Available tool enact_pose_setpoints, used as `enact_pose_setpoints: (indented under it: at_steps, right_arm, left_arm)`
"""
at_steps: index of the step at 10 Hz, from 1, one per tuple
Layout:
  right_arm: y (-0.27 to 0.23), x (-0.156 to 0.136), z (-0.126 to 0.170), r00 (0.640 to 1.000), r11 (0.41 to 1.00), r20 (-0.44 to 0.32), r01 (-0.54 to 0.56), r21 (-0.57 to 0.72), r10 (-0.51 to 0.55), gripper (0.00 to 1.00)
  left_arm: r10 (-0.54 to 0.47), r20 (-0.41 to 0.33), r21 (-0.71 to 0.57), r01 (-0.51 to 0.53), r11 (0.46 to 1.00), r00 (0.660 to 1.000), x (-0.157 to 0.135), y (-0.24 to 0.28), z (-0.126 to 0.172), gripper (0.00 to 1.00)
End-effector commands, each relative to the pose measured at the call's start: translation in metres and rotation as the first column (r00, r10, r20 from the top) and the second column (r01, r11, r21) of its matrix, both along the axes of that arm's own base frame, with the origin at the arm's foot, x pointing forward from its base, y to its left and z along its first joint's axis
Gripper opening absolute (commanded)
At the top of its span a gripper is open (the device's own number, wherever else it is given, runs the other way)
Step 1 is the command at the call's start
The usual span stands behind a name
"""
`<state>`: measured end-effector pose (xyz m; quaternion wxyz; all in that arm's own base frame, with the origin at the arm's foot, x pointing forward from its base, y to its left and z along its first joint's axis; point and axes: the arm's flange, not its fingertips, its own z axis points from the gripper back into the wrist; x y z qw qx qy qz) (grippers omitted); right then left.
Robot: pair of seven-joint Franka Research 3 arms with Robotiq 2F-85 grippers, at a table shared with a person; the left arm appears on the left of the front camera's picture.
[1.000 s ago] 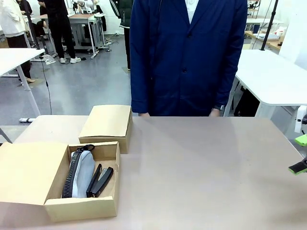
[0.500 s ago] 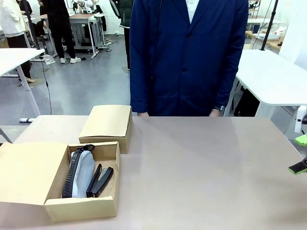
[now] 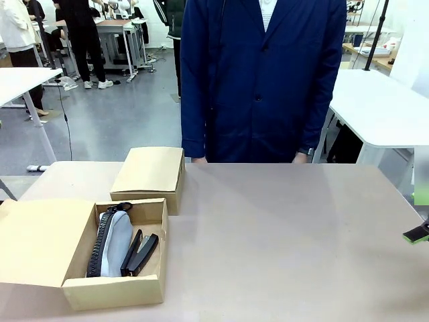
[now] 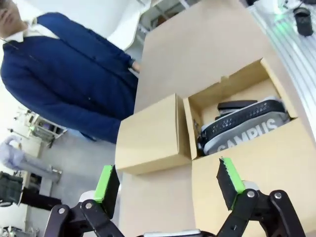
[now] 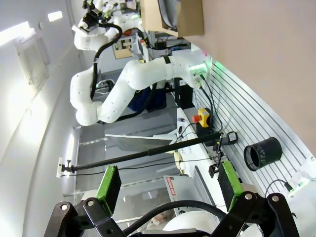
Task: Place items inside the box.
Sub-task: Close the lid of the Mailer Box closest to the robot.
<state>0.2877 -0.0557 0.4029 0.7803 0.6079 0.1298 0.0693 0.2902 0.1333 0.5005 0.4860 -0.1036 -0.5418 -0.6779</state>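
The open cardboard box [image 3: 114,290] sits at the table's near left, with its lid flap [image 3: 40,241] folded out to the left. Inside lie a grey zip pouch [image 3: 118,243] with a dark zip band along its side and a black stapler [image 3: 141,253]. In the left wrist view the pouch [image 4: 247,139] reads "CAMPUS" and the stapler [image 4: 236,104] lies beside it. My left gripper [image 4: 168,180] hangs open to the left of the box [image 4: 276,163], holding nothing. My right gripper [image 3: 419,215] is at the table's right edge, far from the box. In its own view the right gripper [image 5: 169,183] is open and holds nothing.
A closed cardboard box [image 3: 149,176] stands just behind the open one. A person in a navy coat [image 3: 261,80] stands at the far edge, hands at the table rim. The bare table top [image 3: 288,241] stretches from the middle to the right. A black cup [image 5: 262,153] sits on the slatted base.
The right gripper's upper finger at the picture's right edge is now blurred. The boxes and the items inside them have not moved.
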Motion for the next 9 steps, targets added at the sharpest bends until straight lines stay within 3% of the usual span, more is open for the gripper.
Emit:
enact_pose_setpoints:
  at_steps: [1, 2, 3, 4, 6, 7, 9]
  right_arm:
    - [0.001, 0.003, 0.005, 1.0, 1.0, -0.011, 0.018, -0.004, -0.018, 1.0]
    - [0.001, 0.003, 0.005, 1.0, 1.0, -0.011, 0.018, -0.004, -0.018, 1.0]
    - [0.001, 0.003, 0.005, 1.0, 1.0, -0.011, 0.018, -0.004, -0.018, 1.0]
    - [0.001, 0.003, 0.005, 1.0, 1.0, -0.011, 0.018, -0.004, -0.018, 1.0]
    - [0.001, 0.003, 0.005, 1.0, 1.0, -0.011, 0.018, -0.004, -0.018, 1.0]
    - [0.001, 0.003, 0.005, 1.0, 1.0, -0.011, 0.018, -0.004, -0.018, 1.0]
    - [0.001, 0.003, 0.005, 1.0, 1.0, -0.011, 0.018, -0.004, -0.018, 1.0]
  left_arm:
    - [0.019, 0.013, 0.032, -0.019, 0.999, 1.0, 0.001, 0.0, 0.005, 1.0]
    - [0.111, -0.092, 0.14, -0.098, 0.985, 0.99, 0.017, 0.008, -0.005, 1.0]
    - [0.172, -0.231, 0.199, -0.126, 0.972, 0.958, 0.033, 0.018, -0.017, 1.0]
    - [0.197, -0.295, 0.229, -0.131, 0.965, 0.935, 0.043, 0.03, -0.025, 1.0]
    - [0.26, -0.354, 0.337, -0.137, 0.932, 0.898, 0.055, 0.058, -0.034, 1.0]
    - [0.283, -0.42, 0.369, -0.123, 0.921, 0.862, 0.059, 0.069, -0.049, 1.0]
    - [0.361, -0.485, 0.426, -0.145, 0.893, 0.797, 0.068, 0.08, -0.086, 1.0]
